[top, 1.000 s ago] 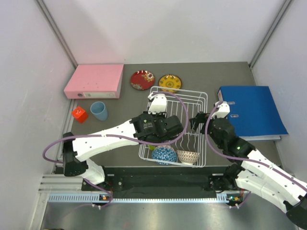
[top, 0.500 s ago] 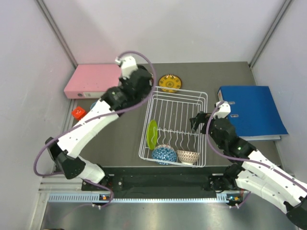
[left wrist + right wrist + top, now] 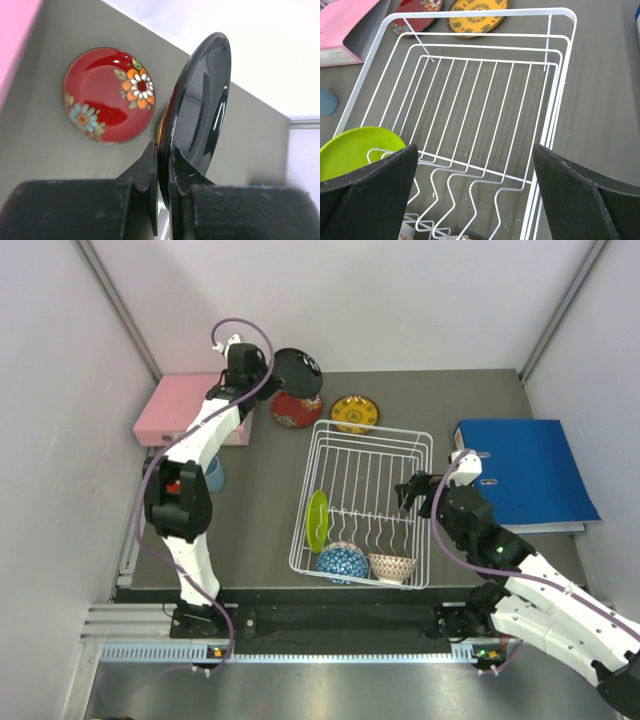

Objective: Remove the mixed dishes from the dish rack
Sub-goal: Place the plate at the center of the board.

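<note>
The left wrist view shows the left gripper point(image 3: 164, 152) clamped on the black plate point(image 3: 200, 105); overhead, that arm reaches far back. Right gripper point(image 3: 476, 172) apart over rack point(image 3: 480, 11).

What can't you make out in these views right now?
- Top view: the pale blue cup is partly behind the left arm.
- Top view: the black plate covers the dark red plate's far edge.
- Left wrist view: the black plate's other face is turned away.
</note>
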{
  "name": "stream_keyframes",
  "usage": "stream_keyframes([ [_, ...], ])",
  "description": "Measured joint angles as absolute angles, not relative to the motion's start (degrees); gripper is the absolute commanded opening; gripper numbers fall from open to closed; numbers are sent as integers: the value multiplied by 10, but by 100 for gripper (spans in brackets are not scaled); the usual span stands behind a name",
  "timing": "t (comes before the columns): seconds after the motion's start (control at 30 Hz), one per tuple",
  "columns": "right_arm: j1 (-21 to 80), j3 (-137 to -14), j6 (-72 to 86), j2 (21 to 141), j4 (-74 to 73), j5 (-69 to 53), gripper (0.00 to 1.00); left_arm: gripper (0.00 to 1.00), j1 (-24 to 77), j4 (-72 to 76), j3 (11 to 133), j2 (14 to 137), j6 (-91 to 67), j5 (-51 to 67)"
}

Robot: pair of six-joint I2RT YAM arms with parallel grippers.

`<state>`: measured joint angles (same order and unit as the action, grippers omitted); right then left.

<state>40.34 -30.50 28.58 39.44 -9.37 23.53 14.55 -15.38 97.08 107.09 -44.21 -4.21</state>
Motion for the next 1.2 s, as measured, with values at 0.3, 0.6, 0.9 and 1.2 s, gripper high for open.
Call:
stream_keyframes([
  [0.3,403,-309,286,393,-90,234,97,0,79,-86,1056,1233,-509,96],
  [0.6,403,-308,294,397,-78,232,97,0,58,-82,1142,1324,-522,159],
  [0.9,402,-308,295,411,-77,228,97,0,57,-80,1083,1330,-528,169],
  [1.2,402,-308,297,410,-77,227,97,0,57,-82,1071,1338,-529,168],
])
